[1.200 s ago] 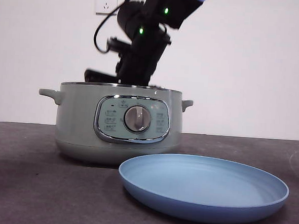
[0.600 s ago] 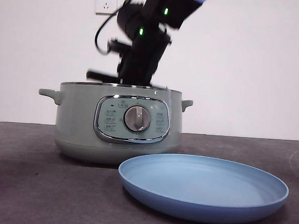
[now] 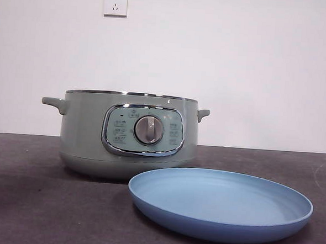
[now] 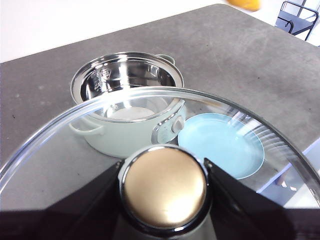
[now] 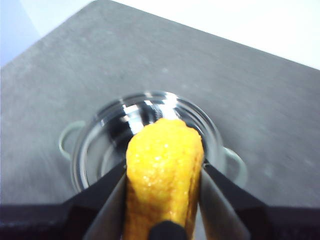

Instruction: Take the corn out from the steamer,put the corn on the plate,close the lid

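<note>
The right gripper (image 5: 162,200) has its jaws pinching the corn (image 5: 164,170) and holds it high above the open steamer (image 3: 128,133), whose bowl shows blurred beneath it, so its exact height is hard to judge. The left gripper (image 4: 165,187) waits at about the same height, its jaws clamped on the knob of the lid (image 4: 165,100), well clear of the pot. On the table, the plate (image 3: 290,218) lies bare, just in front of the steamer and to its right. The step in hand appears to be carrying the corn across; next it should travel toward the near right and come down over the plate's middle before release.
</note>
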Action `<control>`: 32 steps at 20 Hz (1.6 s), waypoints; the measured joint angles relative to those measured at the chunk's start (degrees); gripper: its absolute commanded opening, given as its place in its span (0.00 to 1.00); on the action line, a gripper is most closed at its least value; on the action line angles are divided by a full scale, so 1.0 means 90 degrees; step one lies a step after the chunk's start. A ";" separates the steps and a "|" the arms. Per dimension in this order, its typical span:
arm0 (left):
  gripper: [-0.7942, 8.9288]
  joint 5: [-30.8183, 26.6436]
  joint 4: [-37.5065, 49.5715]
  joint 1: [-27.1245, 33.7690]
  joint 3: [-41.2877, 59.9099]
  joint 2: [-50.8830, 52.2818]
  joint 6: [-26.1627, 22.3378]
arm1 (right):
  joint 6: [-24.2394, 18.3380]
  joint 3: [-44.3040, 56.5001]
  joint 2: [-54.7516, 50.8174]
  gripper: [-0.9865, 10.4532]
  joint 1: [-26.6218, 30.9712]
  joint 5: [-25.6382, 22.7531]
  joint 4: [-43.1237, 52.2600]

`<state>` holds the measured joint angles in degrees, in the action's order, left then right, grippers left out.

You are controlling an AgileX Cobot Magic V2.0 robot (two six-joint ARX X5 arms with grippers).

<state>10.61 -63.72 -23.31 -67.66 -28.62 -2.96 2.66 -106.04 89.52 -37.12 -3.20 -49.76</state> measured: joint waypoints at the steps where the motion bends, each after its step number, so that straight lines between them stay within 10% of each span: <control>1: 0.07 0.0002 0.0000 0.0000 0.0000 0.0000 0.0000 | -0.0027 0.0138 -0.0151 0.07 0.0039 0.0000 0.0005; 20: 0.07 0.0002 0.0000 0.0000 0.0000 0.0000 0.0002 | 0.1518 0.6676 -0.1977 0.07 0.0296 0.0340 0.4029; 32: 0.07 0.0000 -0.0002 0.0000 0.0000 0.0000 0.0002 | 0.2640 0.7475 -0.0512 0.07 0.0073 0.0163 0.5821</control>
<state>10.61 -63.75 -23.31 -67.66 -28.62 -2.94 26.41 -38.76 84.90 -36.47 -1.74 2.63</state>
